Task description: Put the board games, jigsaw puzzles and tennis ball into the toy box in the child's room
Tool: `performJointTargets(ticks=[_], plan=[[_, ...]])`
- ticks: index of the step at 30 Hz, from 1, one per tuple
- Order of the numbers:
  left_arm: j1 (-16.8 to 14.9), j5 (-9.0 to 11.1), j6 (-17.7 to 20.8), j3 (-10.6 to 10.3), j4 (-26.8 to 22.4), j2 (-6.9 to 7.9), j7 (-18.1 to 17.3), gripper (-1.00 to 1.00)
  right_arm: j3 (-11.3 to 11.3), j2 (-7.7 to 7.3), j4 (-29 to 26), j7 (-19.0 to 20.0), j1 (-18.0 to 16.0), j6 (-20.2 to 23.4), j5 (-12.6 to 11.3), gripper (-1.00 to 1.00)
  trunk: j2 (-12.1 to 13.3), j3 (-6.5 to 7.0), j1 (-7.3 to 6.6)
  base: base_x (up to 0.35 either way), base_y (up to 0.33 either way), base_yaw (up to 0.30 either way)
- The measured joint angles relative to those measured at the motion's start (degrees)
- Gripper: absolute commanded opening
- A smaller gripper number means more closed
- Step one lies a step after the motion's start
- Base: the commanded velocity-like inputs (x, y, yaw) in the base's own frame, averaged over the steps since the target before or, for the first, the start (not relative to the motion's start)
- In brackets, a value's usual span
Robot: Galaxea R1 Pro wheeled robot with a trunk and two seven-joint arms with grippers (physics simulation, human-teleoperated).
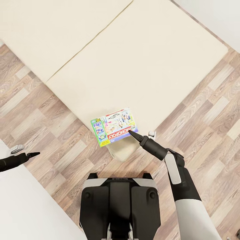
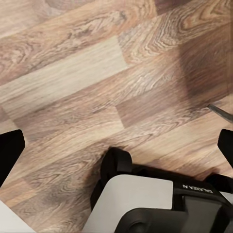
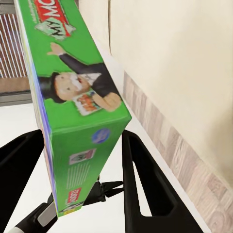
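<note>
Right end effector (image 1: 130, 132) clamped on Monopoly box (image 1: 114, 126) edge, box over bed (image 1: 140, 60) corner — keep level, avoid swinging in transit; left end effector (image 1: 33, 154) empty, fingers apart.

One board game (image 1: 115, 126), a Monopoly box. One bed (image 1: 140, 60), its beige top split by a seam into two mattress sections. Two robot arms, each ending in one gripper: the left gripper (image 1: 32, 154) and the right gripper (image 1: 132, 134). One dark robot base (image 1: 120, 206). One wooden floor (image 1: 206, 106).
</note>
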Motion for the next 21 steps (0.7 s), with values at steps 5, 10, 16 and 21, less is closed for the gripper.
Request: performJointTargets(ticks=[5,10,16,21], plan=[[-0.02,0.0,0.0,-0.02,-0.05,-0.06,0.0,1.0,0.0,0.0,-0.03,0.0,0.0,0.0,0.01,-1.0,0.0,0.48,0.0,0.0,0.0,0.0],[-0.02,0.0,0.0,-0.01,-0.24,-0.05,-0.05,1.0,0.0,-0.02,0.0,0.0,0.12,-0.4,0.05,-1.0,0.0,0.95,0.0,0.0,0.0,0.0],[-0.02,0.0,0.0,-0.04,-0.34,-0.05,-0.04,1.0,0.0,-0.08,0.01,-0.06,0.28,-1.72,0.04,-1.0,0.0,1.53,0.0,0.0,0.0,0.0],[-0.03,0.0,0.0,-0.04,-0.35,-0.07,-0.03,1.0,0.01,-0.03,0.28,-0.08,0.45,-2.08,0.12,-1.0,0.0,2.0,0.0,0.0,0.0,0.0]])
